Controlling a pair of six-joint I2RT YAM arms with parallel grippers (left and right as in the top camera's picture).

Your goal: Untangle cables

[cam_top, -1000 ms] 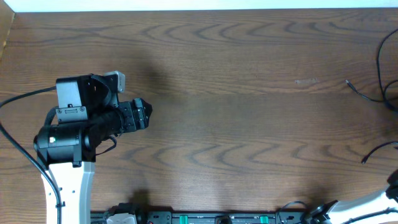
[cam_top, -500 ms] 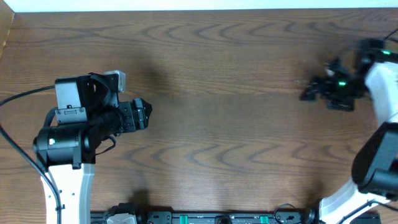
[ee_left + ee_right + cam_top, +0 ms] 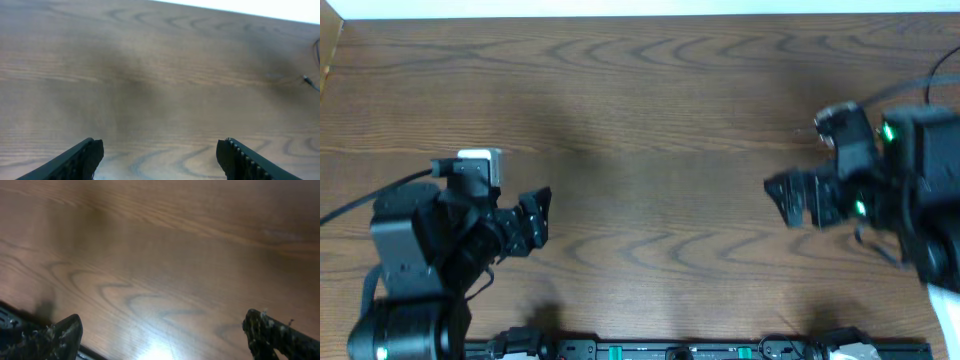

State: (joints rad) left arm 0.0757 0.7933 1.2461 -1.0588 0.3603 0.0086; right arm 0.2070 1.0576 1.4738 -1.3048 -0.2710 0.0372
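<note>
Brown wood-grain table [image 3: 660, 120] filled every view, and the cables [image 3: 311, 83] lay only at its far-right margin, well apart from both grippers. From the left wrist one thin black strand showed, ending in a tiny plug tip [image 3: 304, 77]. That tip pointed back toward the middle of the table, and the wire's long axis ran away from it and out of the picture. Overhead, a sliver of black wire [image 3: 942, 80] curved out past the right arm [image 3: 920, 170], which hid the rest, so the knot itself could not be read.

Such wire looked light, limp and slick. It would likely sag and trail when lifted, and tugging could tighten a snarl. A pinch just behind a plug, or at a free end, seemed the soundest hold.

The right gripper [image 3: 788, 197] hung nearer the wires, pointing left, its fingers spread wide and empty. The left gripper [image 3: 535, 215], far off at the left, was likewise spread over bare wood.
</note>
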